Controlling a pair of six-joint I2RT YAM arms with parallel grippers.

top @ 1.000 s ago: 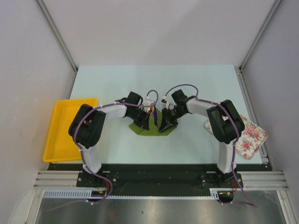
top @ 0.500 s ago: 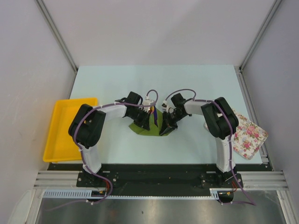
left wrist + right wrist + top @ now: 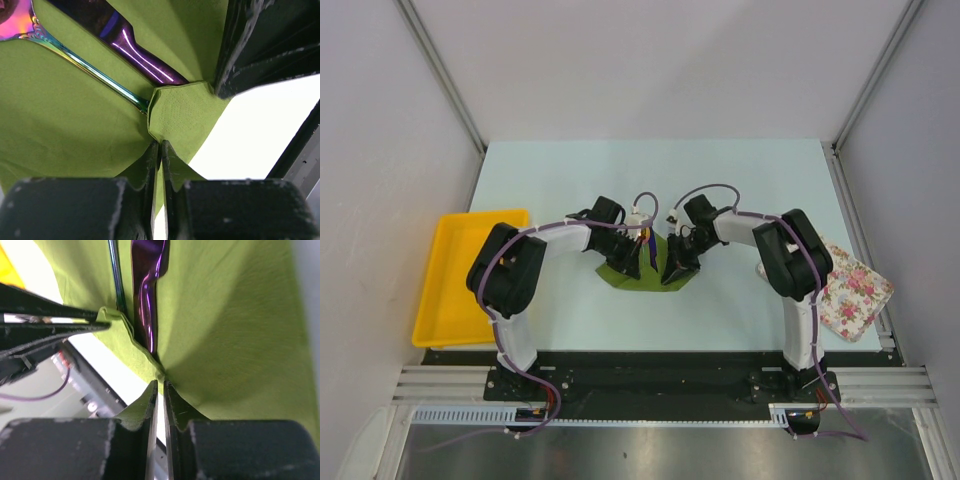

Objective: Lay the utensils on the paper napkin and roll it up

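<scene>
A yellow tray [image 3: 445,285] is sitting off to my left at the left edge of the pale blue table [image 3: 650,180], its long side running away from me. A white cloth with a pink floral print [image 3: 858,290] is lying flat at the table's right edge on the near side, well apart from the tray. Plain grey wall panels [image 3: 650,60] are closing in the far side and both flanks, with slanting metal frame posts [image 3: 440,75] rising at the corners, while a dull metal sheet [image 3: 650,450] is stretching across nearest to me.
</scene>
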